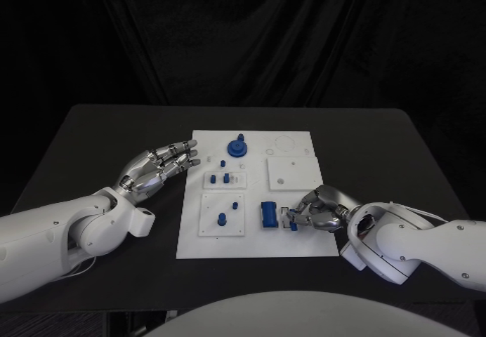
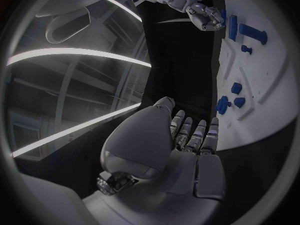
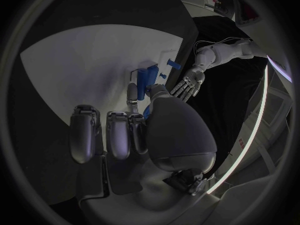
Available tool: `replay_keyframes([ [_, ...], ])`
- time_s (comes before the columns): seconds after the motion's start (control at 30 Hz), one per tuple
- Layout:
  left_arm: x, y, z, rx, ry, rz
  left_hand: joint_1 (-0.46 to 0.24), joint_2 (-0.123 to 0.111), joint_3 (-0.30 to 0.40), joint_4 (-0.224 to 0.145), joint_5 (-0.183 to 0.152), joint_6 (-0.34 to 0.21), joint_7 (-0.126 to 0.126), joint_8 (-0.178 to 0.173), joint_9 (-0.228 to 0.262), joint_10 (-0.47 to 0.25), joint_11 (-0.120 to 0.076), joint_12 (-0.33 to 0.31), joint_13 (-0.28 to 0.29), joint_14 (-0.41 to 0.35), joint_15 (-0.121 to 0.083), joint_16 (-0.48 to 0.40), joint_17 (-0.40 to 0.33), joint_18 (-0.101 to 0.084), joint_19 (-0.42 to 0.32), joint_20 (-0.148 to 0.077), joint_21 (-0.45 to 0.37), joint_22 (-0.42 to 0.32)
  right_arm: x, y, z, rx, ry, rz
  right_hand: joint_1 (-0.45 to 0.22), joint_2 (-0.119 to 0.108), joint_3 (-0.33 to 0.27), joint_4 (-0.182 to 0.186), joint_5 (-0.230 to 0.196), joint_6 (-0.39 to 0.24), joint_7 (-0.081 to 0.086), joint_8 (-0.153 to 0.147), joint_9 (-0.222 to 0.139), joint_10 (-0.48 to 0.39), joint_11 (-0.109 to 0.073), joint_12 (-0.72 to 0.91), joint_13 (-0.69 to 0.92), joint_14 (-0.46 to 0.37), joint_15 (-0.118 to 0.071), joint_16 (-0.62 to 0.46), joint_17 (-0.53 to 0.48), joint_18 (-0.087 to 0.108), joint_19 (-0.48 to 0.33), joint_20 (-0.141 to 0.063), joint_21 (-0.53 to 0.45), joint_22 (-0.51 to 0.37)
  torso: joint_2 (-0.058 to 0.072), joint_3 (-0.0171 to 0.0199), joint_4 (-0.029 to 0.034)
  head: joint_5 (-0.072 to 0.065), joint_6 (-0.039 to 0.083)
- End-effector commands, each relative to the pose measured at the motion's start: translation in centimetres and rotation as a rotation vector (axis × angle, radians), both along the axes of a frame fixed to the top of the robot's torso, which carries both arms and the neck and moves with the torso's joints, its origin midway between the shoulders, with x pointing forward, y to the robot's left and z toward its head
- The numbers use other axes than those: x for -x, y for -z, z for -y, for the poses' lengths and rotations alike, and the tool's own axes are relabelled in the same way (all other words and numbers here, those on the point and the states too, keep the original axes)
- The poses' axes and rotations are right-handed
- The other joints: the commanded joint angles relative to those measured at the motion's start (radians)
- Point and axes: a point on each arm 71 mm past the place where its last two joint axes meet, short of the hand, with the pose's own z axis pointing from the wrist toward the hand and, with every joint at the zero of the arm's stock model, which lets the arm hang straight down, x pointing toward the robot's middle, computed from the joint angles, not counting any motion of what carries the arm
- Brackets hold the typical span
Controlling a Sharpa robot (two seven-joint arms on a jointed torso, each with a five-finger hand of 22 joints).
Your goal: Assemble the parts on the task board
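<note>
The white task board [image 1: 253, 246] lies mid-table. On it stand a blue round knob [image 1: 237, 147], small blue pegs [image 1: 225, 179] and further pegs [image 1: 228, 214] on raised white tiles. A blue block [image 1: 270, 214] stands near the board's right front. My right hand [image 1: 316, 210] is curled just right of that block, fingertips not touching it, and seems to pinch a small blue part [image 1: 293, 226] between thumb and fingers; the right wrist view shows that blue part [image 3: 147, 112] under the thumb. My left hand [image 1: 162, 165] hovers by the board's left edge, fingers apart, holding nothing.
A plain raised white square [image 1: 293, 172] sits on the board's right half, with round recesses [image 1: 284, 146] behind it. Black table surface [image 1: 101, 140] surrounds the board on all sides. The left wrist view shows the right hand [image 2: 206, 15] beside the blue block [image 2: 232, 27].
</note>
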Motion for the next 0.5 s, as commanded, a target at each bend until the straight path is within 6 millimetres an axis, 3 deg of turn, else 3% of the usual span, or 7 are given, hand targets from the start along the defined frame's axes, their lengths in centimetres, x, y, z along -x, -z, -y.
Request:
replay_keyframes([
  [0.03, 0.12, -0.38, 0.06, 0.04, 0.007, 0.04, 0.006, -0.002, 0.007, -0.002, 0.007, 0.003, 0.008, 0.004, 0.001, 0.004, 0.006, 0.007, 0.001, 0.005, 0.004, 0.005, 0.001, -0.011, 0.006, -0.001, 0.002, -0.004, -0.3, -0.18, 0.0, -0.035, 0.024, 0.027, -0.011, 0.0, 0.067, -0.059, -0.007, -0.004, -0.003, 0.003, 0.001, 0.105, -0.009, 0.003, 0.263, 0.09, -0.006, 0.003, 0.167, -0.013, 0.054, -0.005, -0.001, 0.219, 0.001, -0.0013, 0.0002, 0.003, 0.0],
  [0.17, 0.14, -0.38, 0.0, 0.039, 0.005, 0.04, 0.006, -0.003, 0.008, -0.002, 0.007, 0.003, 0.008, 0.004, 0.001, 0.005, 0.007, 0.007, 0.001, 0.006, 0.005, 0.006, 0.002, -0.011, 0.006, -0.001, 0.002, -0.004, -0.54, 0.04, -0.02, -0.022, 0.018, 0.026, -0.013, 0.0, 0.069, -0.058, -0.015, -0.008, -0.002, 0.002, 0.001, 0.105, -0.008, 0.003, 0.263, 0.089, -0.006, 0.001, 0.165, -0.012, 0.053, -0.005, -0.004, 0.218, 0.001, -0.0007, -0.0024, 0.005, 0.0],
  [0.5, 0.17, -0.33, 0.06, 0.038, 0.01, 0.034, 0.006, -0.002, 0.01, -0.002, 0.007, 0.004, 0.009, 0.004, 0.001, 0.005, 0.007, 0.007, 0.001, 0.006, 0.006, 0.007, 0.002, -0.012, 0.008, -0.001, 0.003, -0.001, -1.03, 0.62, -0.12, 0.04, -0.017, 0.024, -0.036, -0.002, 0.074, -0.046, -0.088, -0.021, 0.001, 0.0, 0.003, 0.105, -0.005, 0.003, 0.263, 0.087, -0.003, -0.002, 0.157, -0.011, 0.05, -0.003, -0.008, 0.216, 0.001, 0.0001, -0.0021, 0.006, 0.0],
])
